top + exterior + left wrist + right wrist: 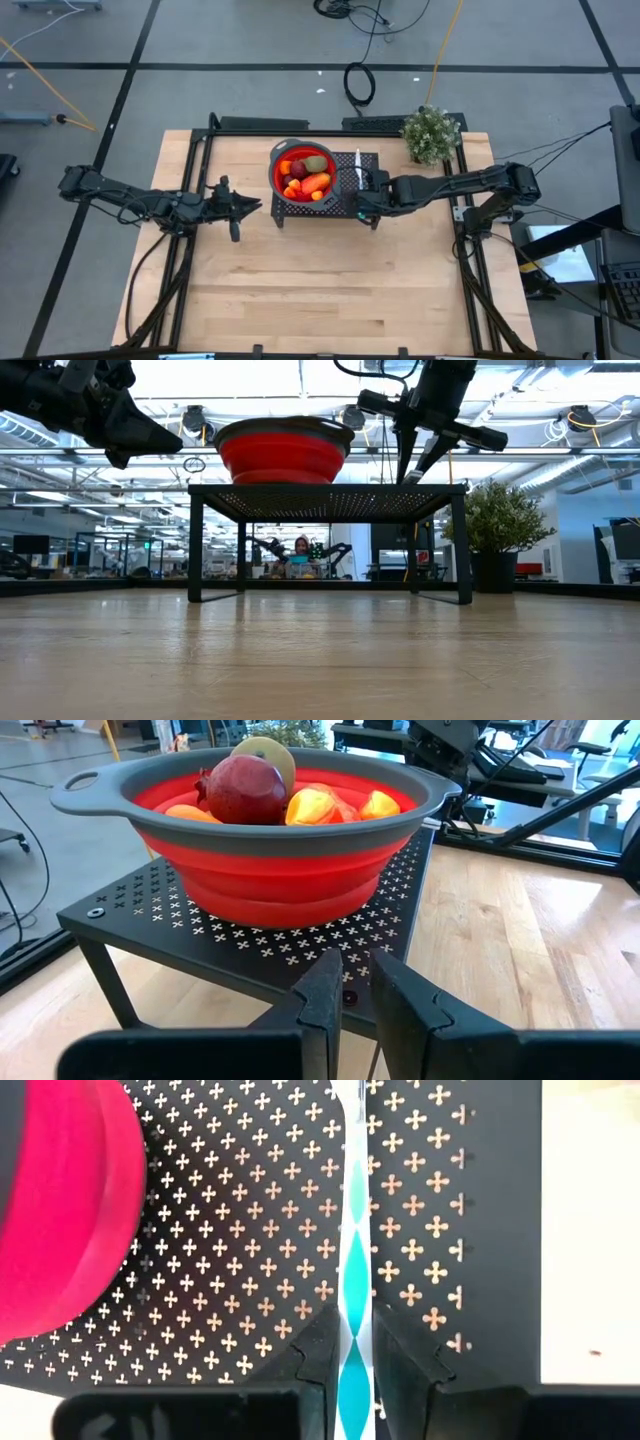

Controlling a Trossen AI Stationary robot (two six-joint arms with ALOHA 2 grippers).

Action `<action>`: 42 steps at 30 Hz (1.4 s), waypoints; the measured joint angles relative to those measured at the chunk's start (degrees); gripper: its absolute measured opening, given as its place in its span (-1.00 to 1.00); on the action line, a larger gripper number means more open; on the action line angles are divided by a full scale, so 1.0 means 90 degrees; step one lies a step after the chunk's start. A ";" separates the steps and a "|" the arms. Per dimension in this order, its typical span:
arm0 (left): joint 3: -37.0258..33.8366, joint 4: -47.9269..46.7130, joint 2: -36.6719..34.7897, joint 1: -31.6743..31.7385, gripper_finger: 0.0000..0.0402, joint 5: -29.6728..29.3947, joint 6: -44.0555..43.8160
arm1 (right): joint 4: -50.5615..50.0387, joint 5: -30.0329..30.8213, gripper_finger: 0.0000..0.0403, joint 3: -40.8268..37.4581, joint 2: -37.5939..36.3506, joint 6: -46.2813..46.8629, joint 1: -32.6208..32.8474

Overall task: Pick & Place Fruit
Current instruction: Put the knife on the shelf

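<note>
Centred on the black perforated metal stand (340, 200) as landmark: seated on its left half, the round red collapsible bowl with a grey rim (279, 172), raised off the pale wooden table (320, 290), probably so both arms can come at it level or from above. Piled inside the bowl, the fruit (306, 176): a dark red-purple round piece (243, 790) at the rim nearest the left arm, a pale green rounded whole fruit leaning behind it, orange and yellow pieces (312, 806) deeper in, a longer red-orange oval (315, 183) toward the stand's front edge. None lifted out yet, so the picking looks barely begun. On the stand's right half, beside the bowl and apart from it, a slim silver knife with a pale handle and teal diamond markings (353, 1270), flat on the perforated top. Directly over that right half, pointing down, the right gripper (352, 1345), fingers drawn close either side of the knife's handle end and seemingly pinching it; likely a grasp to clear or use the tool rather than take fruit, though whether it has left the surface cannot be told. Just left of the stand, level with its top, the left gripper (348, 992), aimed at the bowl's wall, fingers pressed nearly together on nothing, apparently waiting. Behind the stand's right rear corner, a small green potted plant (431, 133), well clear of both arms.
</note>
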 joint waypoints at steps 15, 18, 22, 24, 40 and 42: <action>0.0000 0.0000 0.0000 0.0000 -0.75 0.0005 -0.0005 | -0.0003 0.0039 -0.79 0.0002 0.0024 -0.0128 -0.0029; 0.0000 0.0000 -0.0001 0.0000 -0.75 0.0005 -0.0005 | -0.0010 0.0039 -0.79 0.0000 0.0041 -0.0117 -0.0029; 0.0000 0.0000 0.0000 0.0000 -0.75 0.0005 -0.0005 | 0.0024 0.0042 -0.79 0.0002 0.0092 -0.0119 -0.0029; 0.0000 -0.0002 0.0000 0.0000 -0.75 0.0005 -0.0005 | 0.0024 0.0058 -0.79 0.0002 0.0112 -0.0112 -0.0029; -0.0002 -0.0010 0.0000 -0.0005 -0.75 0.0005 -0.0005 | 0.0021 0.0192 -0.79 0.0005 0.0107 -0.0009 -0.0032; -0.0002 -0.0010 0.0000 -0.0005 -0.75 0.0005 -0.0005 | 0.0022 0.0192 -0.79 0.0005 0.0107 -0.0003 -0.0032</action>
